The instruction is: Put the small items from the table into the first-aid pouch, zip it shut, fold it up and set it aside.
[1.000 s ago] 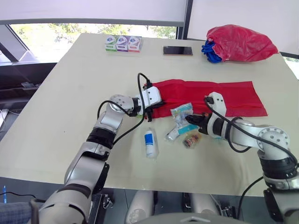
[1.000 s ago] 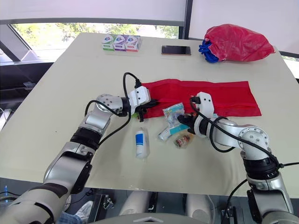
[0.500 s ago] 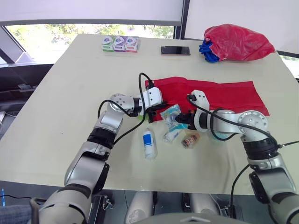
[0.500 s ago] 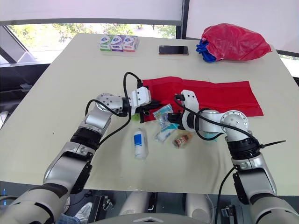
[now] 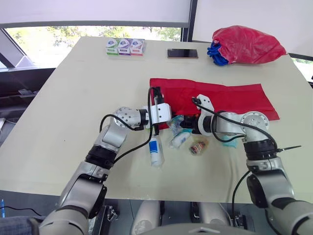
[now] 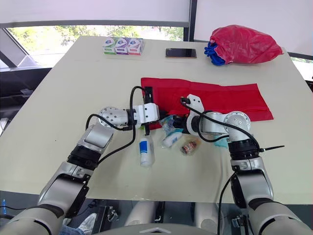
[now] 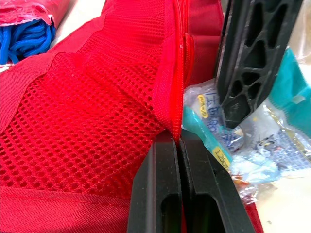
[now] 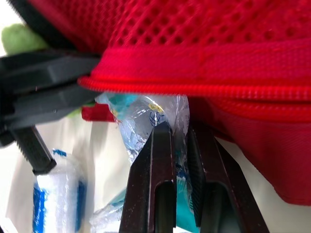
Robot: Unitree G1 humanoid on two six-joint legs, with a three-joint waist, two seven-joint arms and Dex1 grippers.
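The red mesh first-aid pouch (image 5: 220,98) lies flat across the middle of the table. My left gripper (image 7: 180,141) is shut on the zipper edge at the pouch's left end, holding that edge up. My right gripper (image 8: 179,133) is shut on a clear plastic packet (image 8: 146,114) with teal print, and the packet sits right at the lifted edge. A finger of the right gripper (image 7: 250,58) shows in the left wrist view, close beside the left one. On the table in front lie a white bottle with a blue label (image 5: 156,151), another clear packet (image 5: 180,139) and a small brown sachet (image 5: 198,147).
At the far edge stand three small boxes (image 5: 125,46), and a phone (image 5: 183,53) lies beside them. A red bag with blue cord (image 5: 247,44) sits at the back right. A teal item (image 5: 230,143) lies under my right forearm. Bare tabletop (image 5: 73,98) stretches to the left.
My right gripper has carried the clear packet left, up to the pouch's left end. The left gripper has stayed shut on the edge and shifted slightly right.
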